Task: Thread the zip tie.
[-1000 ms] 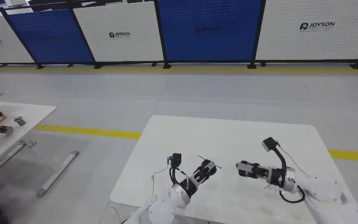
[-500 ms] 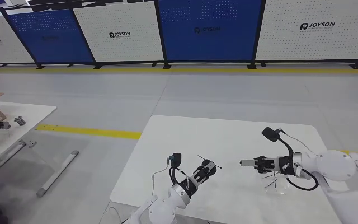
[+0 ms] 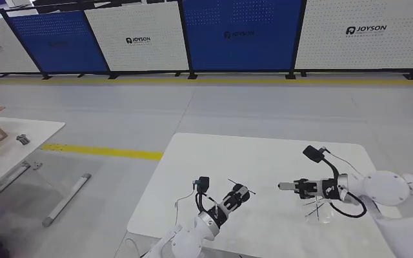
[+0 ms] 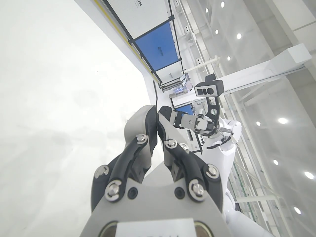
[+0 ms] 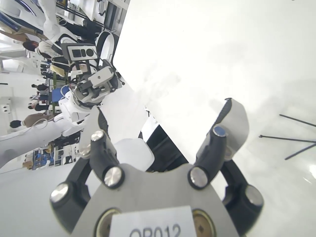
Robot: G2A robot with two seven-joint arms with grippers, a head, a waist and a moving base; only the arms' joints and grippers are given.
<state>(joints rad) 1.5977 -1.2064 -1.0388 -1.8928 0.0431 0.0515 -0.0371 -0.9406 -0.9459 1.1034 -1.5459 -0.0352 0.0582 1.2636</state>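
Currently: L gripper (image 4: 156, 122) is clenched on the zip tie (image 4: 155, 92), a thin black strip standing out past the fingertips. Top view puts this gripper above the table (image 3: 271, 155), near its middle. R gripper (image 5: 165, 119) is spread wide and holds nothing. It hovers opposite the L gripper, well apart from it and pointed roughly toward it. Zip ties (image 5: 288, 138) stand in a clear container on the table beneath the R arm.

Assessment: threading not yet begun.

Risks:
- Strip is thin and prob. flexible. The free end may droop or twist, so the tail would miss the head slot.
- R fingers closing off-centre could knock the strip askew in the L grip.
- Cannot tell which end is the head, so alignment is unverified.
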